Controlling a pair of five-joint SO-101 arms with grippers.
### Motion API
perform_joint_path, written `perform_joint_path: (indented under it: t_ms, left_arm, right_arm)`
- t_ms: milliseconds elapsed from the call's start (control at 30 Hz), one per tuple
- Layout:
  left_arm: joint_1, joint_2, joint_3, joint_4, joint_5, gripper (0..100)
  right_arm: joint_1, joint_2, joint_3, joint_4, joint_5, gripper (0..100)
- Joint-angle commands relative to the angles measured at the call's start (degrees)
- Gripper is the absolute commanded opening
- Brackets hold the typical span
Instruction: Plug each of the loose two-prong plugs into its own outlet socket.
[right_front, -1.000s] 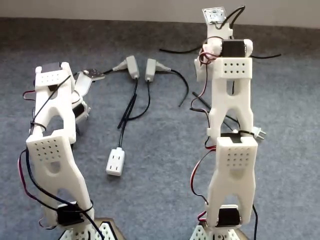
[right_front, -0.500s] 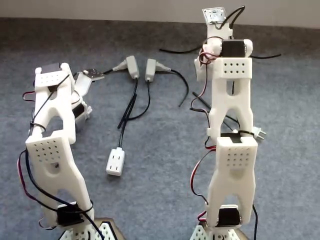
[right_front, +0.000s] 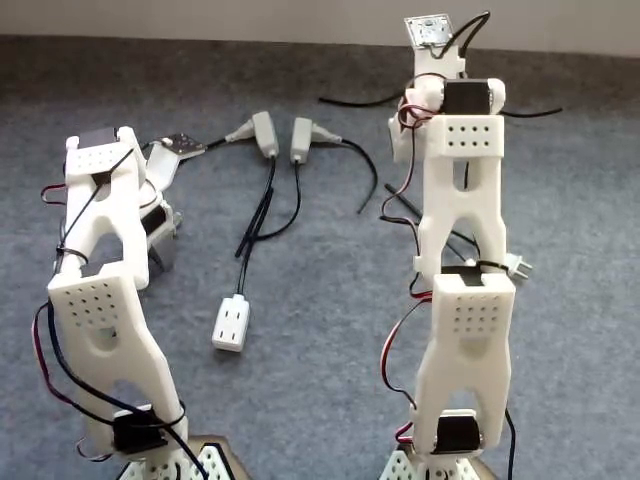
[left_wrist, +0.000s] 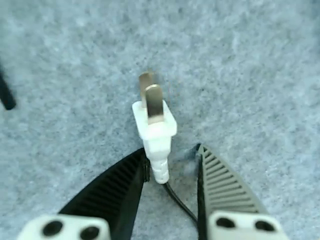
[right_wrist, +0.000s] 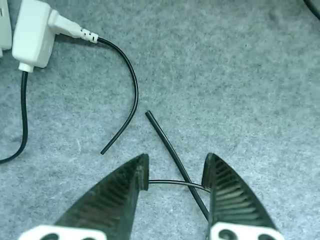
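Note:
A loose white two-prong plug lies on the grey carpet, prongs pointing away from my left gripper. That gripper is open and straddles the plug's neck and black cord; one finger lies close against the neck. A second loose plug rests on the carpet beside the right arm. A white triple outlet socket sits mid-table. My right gripper hangs open above the carpet, over a cut black cable, holding nothing.
Two white outlet blocks lie at the back, each with a plug in it and black cords trailing toward the triple socket. One of them lies beyond the right gripper. Loose cable ends cross the carpet there.
The left arm has shifted slightly, and its gripper has opened wider. The right arm has not moved.

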Motion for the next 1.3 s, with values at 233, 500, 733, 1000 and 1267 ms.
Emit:
perform_joint_path:
  t_ms: [233, 500, 733, 1000, 1267]
  left_arm:
    - [1.98, -1.19, -0.75, -9.76, 0.18, 18]
    - [5.93, -0.92, -2.68, -9.58, 6.42, 18]
    - [7.6, -1.19, -3.47, -9.49, 7.82, 8]
    - [7.08, -1.19, -3.38, -8.44, 7.56, 2]
    - [9.27, -1.36, -12.09, -4.04, 7.91, 0]
  right_arm:
    - [0.84, -1.01, -2.24, -0.57, -0.26, 18.4]
    - [0.84, -1.01, -2.24, -0.66, -0.26, 18.4]
    - [0.84, -1.01, -2.24, -0.66, -0.26, 18.4]
    - [0.84, -1.01, -2.24, -0.66, -0.26, 18.4]
    - [2.33, -1.01, -2.59, -0.75, -0.26, 18.4]
